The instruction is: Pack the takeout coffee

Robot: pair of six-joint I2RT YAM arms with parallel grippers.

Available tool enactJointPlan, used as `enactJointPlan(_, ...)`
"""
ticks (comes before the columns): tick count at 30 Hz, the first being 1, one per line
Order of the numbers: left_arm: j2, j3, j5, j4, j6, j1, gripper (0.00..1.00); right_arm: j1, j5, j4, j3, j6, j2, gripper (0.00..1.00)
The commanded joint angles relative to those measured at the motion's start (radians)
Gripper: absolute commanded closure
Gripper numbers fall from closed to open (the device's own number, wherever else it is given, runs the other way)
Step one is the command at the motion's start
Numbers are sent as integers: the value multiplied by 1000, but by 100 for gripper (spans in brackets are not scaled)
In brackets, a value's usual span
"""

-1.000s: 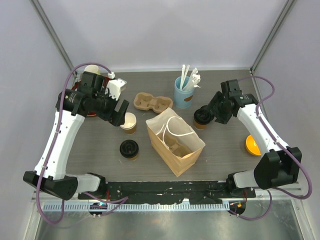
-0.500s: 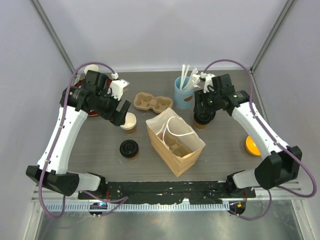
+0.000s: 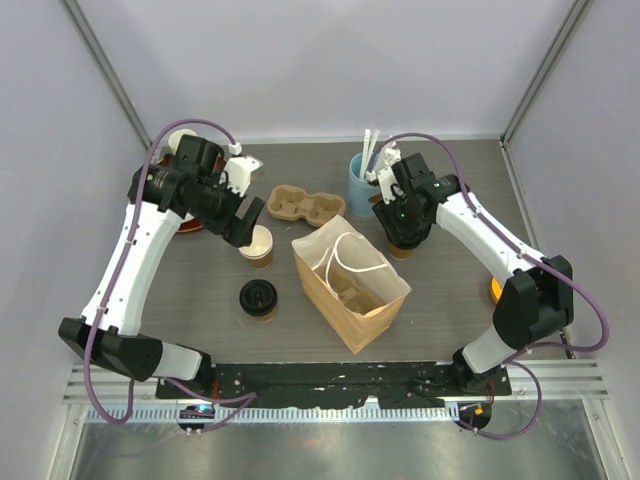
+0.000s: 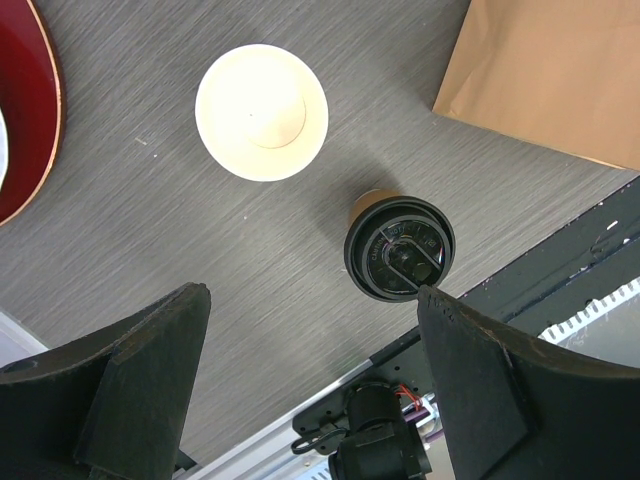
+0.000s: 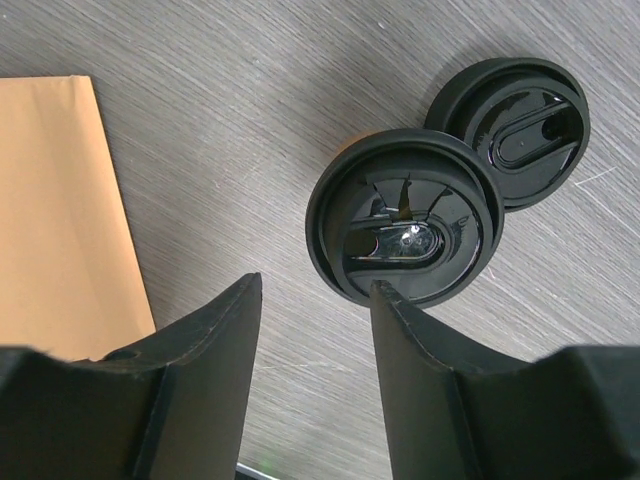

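Centre right gripper [image 5: 317, 295], parted and empty, over lidded coffee cup [image 5: 405, 215] just beside paper bag [image 5: 50, 200]; steer clear of bare lid [image 5: 510, 120] before closing. Ignore left gripper [image 4: 312, 300], wide apart and empty above second lidded cup [image 4: 400, 245].

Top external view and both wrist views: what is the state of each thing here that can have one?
left gripper, open, empty.
right gripper, open, gripping nothing.
paper bag, upright, mouth open.
left lidded cup, upright, lid on.
right lidded cup, upright, lid on.
lidless cup, upright, empty.
cup carrier, empty.
blue cup, upright, holding sticks.
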Motion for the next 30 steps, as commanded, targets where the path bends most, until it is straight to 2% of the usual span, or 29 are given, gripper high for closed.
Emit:
enactJointPlan(1, -16, 18, -2, -90, 11, 4, 11, 12, 0, -3, 61, -52, 33, 48)
enactJointPlan(6, -39, -15, -2, -88, 8, 4, 11, 27, 30, -9, 78, -65, 61, 57)
enactJointPlan(14, -50, -13, 10, -91, 5, 4, 11, 28, 78, -6, 52, -92, 61, 59)
enactJointPlan(19, -48, -10, 20, -96, 2, 4, 11, 27, 79, 7, 49, -111, 67, 65)
enactJointPlan(30, -53, -27, 21, -100, 5, 4, 11, 28, 53, 32, 20, -115, 85, 66)
